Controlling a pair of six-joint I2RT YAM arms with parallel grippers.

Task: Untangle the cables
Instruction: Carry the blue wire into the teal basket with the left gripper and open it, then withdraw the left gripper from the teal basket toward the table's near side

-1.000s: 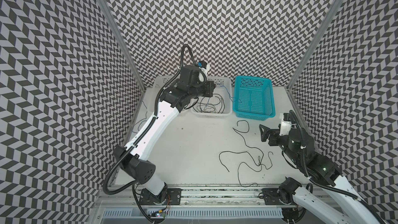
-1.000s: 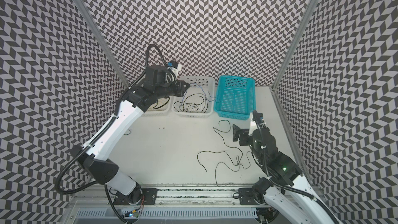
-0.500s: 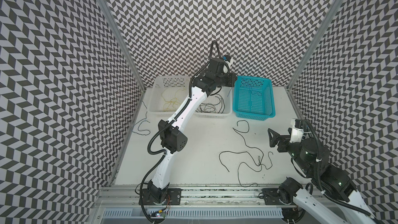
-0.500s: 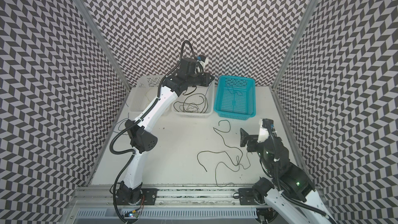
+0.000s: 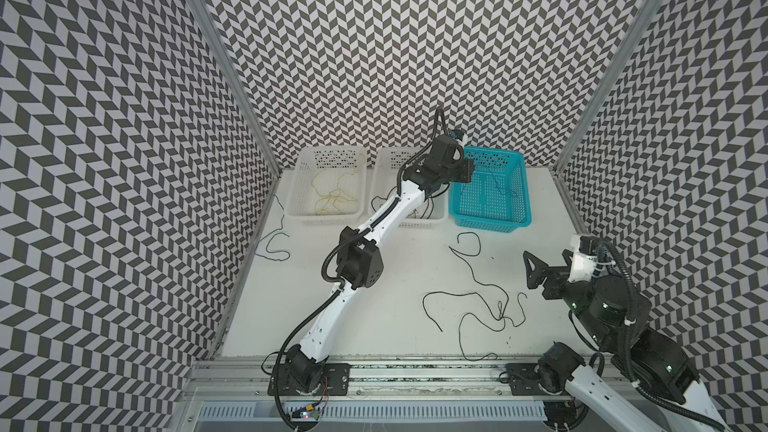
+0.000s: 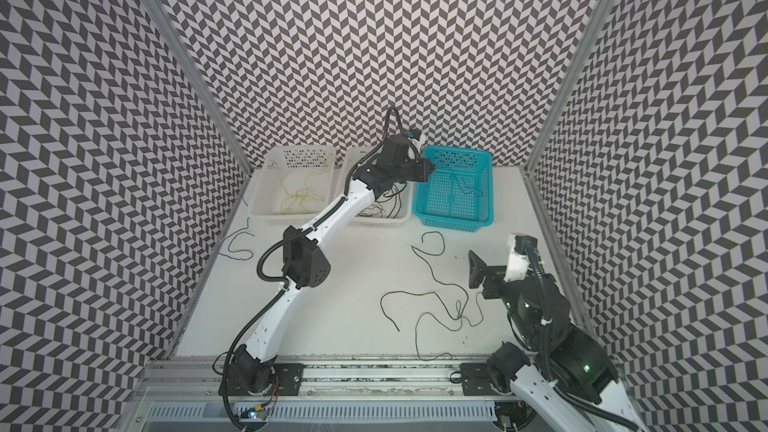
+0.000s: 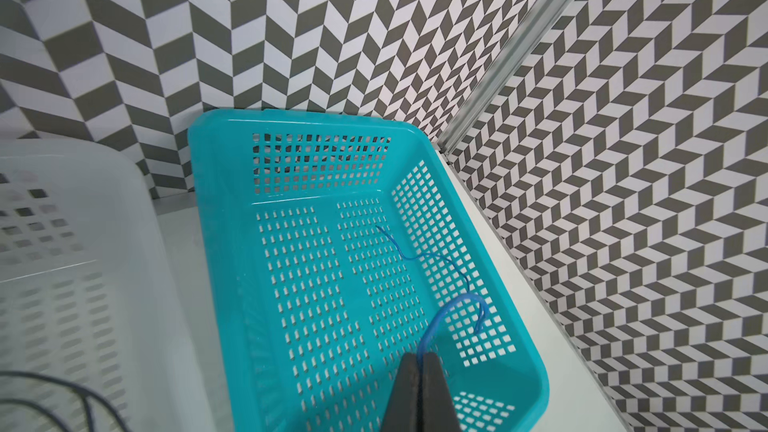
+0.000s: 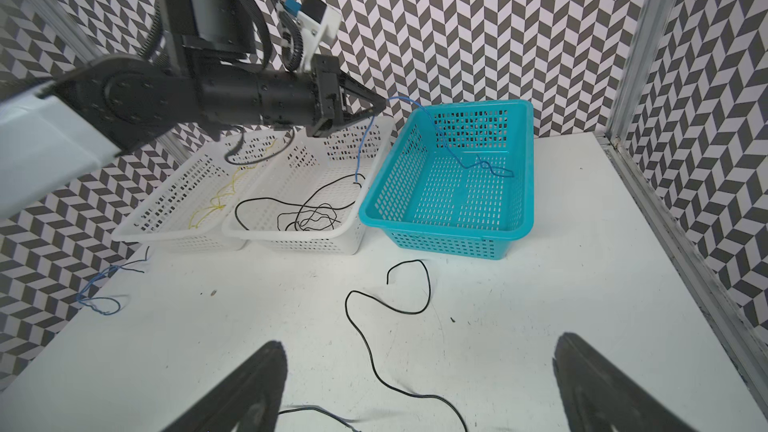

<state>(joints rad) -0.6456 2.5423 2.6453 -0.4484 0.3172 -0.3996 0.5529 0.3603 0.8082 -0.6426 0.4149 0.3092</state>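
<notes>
While one end of the blue cable (image 7: 440, 312) already lies on the floor of the teal basket (image 5: 490, 223), its middle is pinched between the pressed-together fingers of the left gripper (image 7: 423, 361). That gripper hangs above the teal basket's side nearest the white ones. The cable's other end dangles outside the rim, down into the white basket (image 8: 291, 238) next to it. So this cable looks nearly sorted — probably a shift further over the teal basket and a release would finish it. Black cables (image 8: 307, 218) lie loosely coiled in that neighbouring white basket, and yellow cables (image 5: 332, 197) lie in the second white basket (image 5: 328, 218) beyond it, so a good part of the sorting seems done. What is left is more black ones on the table in front of the teal basket, crossing in a small knot (image 5: 501, 312), and a blue and a dark stray (image 8: 109, 269) well away from it by the side wall. The right gripper (image 8: 419, 347), jaws spread wide and empty, hovers just beside that knot.
</notes>
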